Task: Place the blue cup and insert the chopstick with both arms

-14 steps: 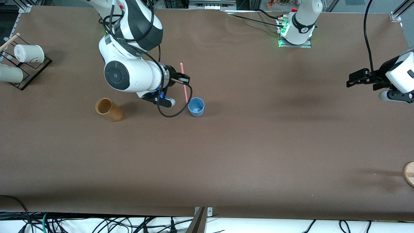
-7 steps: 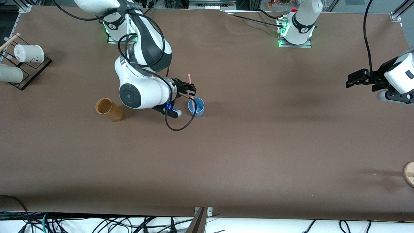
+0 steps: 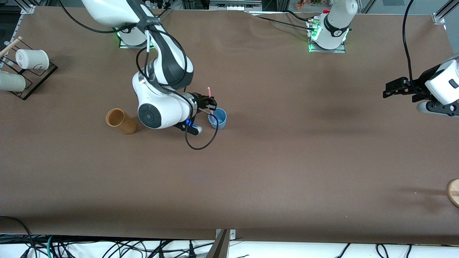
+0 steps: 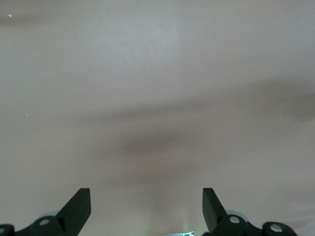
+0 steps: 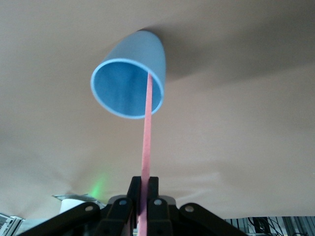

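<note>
The blue cup (image 3: 217, 118) stands upright on the brown table, mouth up; it also shows in the right wrist view (image 5: 130, 83). My right gripper (image 3: 211, 104) is shut on the pink chopstick (image 3: 209, 97) just above the cup's rim. In the right wrist view the chopstick (image 5: 146, 132) runs from the closed fingers (image 5: 134, 189) down into the cup's mouth, its tip inside. My left gripper (image 3: 389, 88) is open and empty, held over bare table at the left arm's end; it waits there. The left wrist view shows its gripper (image 4: 146, 201) over bare table.
An orange-brown cup (image 3: 121, 121) stands toward the right arm's end, beside the right arm. A black rack (image 3: 33, 83) with white cups (image 3: 31, 59) sits at the table's edge there. A wooden disc (image 3: 454, 192) lies at the left arm's end, nearer the camera.
My right gripper has come down and toward the blue cup with the chopstick; the stick's lower end has gone from beside the cup into its mouth. The left arm has not moved.
</note>
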`<state>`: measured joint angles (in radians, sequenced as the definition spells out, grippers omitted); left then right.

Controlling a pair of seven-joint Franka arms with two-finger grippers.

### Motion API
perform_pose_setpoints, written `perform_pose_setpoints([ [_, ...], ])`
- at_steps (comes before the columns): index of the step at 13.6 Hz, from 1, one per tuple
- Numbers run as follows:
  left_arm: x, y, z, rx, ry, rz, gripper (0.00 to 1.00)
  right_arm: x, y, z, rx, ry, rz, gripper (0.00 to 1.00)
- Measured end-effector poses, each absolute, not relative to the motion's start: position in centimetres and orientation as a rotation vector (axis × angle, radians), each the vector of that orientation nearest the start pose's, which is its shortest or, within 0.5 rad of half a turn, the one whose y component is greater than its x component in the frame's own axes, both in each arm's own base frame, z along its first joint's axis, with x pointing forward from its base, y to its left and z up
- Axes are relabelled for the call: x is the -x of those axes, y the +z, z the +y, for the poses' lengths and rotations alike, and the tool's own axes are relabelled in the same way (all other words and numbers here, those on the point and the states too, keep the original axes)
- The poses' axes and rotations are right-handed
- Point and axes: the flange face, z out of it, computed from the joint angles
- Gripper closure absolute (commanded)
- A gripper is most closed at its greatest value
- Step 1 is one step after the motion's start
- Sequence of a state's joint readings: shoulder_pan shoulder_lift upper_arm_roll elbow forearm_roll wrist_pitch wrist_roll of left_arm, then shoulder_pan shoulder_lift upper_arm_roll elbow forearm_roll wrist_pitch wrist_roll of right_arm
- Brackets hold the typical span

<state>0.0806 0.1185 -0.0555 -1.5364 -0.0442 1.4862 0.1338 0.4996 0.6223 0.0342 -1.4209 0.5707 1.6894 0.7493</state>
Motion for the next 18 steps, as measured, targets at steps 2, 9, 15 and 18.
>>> perform_pose_setpoints([
  [2, -57.8, 56.6, 1.1, 3.190, 0.264, 0.174, 0.00, -56.8, 31.9, 38.7, 2.705, 0.876, 0.530, 0.00],
  [9, -57.8, 56.5, 1.1, 3.190, 0.267, 0.174, 0.00, -60.7, 41.8, 32.7, 2.884, 0.502, 0.363, 0.00],
  [15, -57.8, 56.5, 1.1, 3.190, 0.268, 0.176, 0.00, -63.1, 48.7, 21.2, 3.129, 0.235, 0.173, 0.00],
  [18, -57.9, 56.5, 0.9, 3.190, 0.268, 0.181, 0.00, -63.1, 51.8, 13.4, 3.143, 0.182, 0.119, 0.00],
])
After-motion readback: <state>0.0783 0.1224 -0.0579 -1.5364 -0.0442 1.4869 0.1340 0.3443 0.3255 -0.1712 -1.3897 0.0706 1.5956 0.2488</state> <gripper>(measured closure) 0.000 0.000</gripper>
